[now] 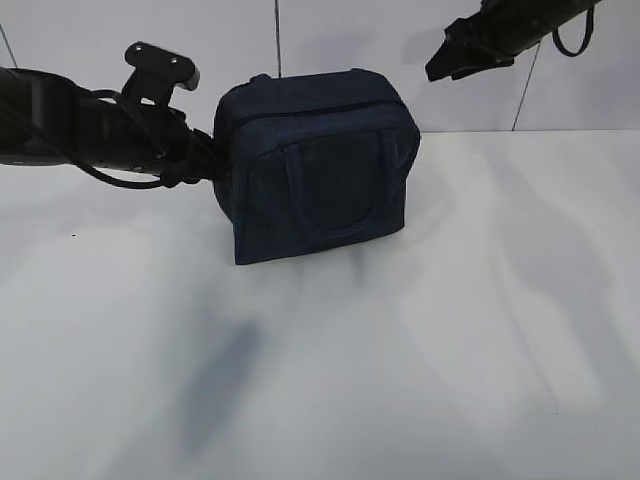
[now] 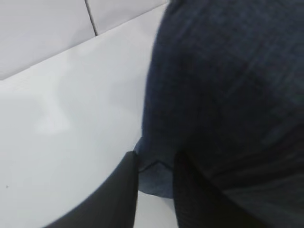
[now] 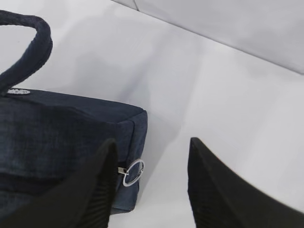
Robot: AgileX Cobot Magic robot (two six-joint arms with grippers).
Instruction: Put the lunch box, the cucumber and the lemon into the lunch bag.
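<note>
Lunch bag standing zipped on counter; left claw at nine o'clock loosely straddling its fabric corner, right claw open, hovering beside ring pull at three o'clock, presumably releasing.

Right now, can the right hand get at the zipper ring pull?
Probably yes. The right hand is open, hanging above and beside the lunch bag, and the ring pull shows just inside its left finger. Nothing lies between them.
</note>
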